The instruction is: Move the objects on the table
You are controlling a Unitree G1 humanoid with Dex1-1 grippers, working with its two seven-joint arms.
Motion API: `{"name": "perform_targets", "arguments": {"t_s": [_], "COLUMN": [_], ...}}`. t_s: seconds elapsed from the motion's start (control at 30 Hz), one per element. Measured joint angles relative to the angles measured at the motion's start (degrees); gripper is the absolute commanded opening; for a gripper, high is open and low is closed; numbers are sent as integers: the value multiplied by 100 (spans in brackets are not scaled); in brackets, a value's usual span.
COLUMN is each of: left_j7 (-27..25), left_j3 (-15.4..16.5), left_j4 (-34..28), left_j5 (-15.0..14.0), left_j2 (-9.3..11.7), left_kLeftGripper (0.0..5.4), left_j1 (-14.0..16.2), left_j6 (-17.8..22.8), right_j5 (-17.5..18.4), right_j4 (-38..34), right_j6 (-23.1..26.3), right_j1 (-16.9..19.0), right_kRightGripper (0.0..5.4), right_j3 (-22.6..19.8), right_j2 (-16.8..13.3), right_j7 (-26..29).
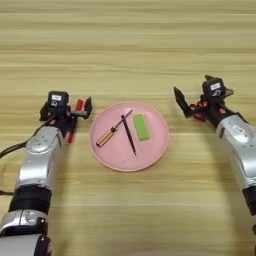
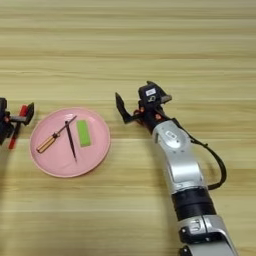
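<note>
At the left of the light-wood desk (image 1: 130, 45), the left gripper (image 1: 75, 116) is seen low over the surface with the red-capped marker pen (image 1: 76, 116) lying between its jaws; the jaws are not pinching the pen but only stand around it. Just to the right, near but apart from that gripper, a round pink plate (image 1: 129, 159) rests flat on the desk. Inside it, from left to right, are laid an orange-handled screwdriver (image 1: 107, 136), a black pen (image 1: 129, 134) crossing the screwdriver's shaft, and a green block (image 1: 141, 127). Further right, clear of the plate, the right gripper (image 1: 192, 106) is held with its jaws spread wide and nothing between them.
</note>
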Motion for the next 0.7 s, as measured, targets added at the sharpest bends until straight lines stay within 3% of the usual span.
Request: {"name": "perform_targets", "arguments": {"t_s": [0.7], "left_j7": [-9], "left_j3": [37], "left_j4": [-755], "left_j5": [-3], "left_j2": [0], "left_kLeftGripper": [537], "left_j1": [242], "left_j6": [236], "right_j5": [-358], "right_j4": [235], "right_j6": [544], "right_j1": [-164], "right_kRightGripper": [540], "right_j3": [553], "right_j2": [72], "right_j7": [258]}}
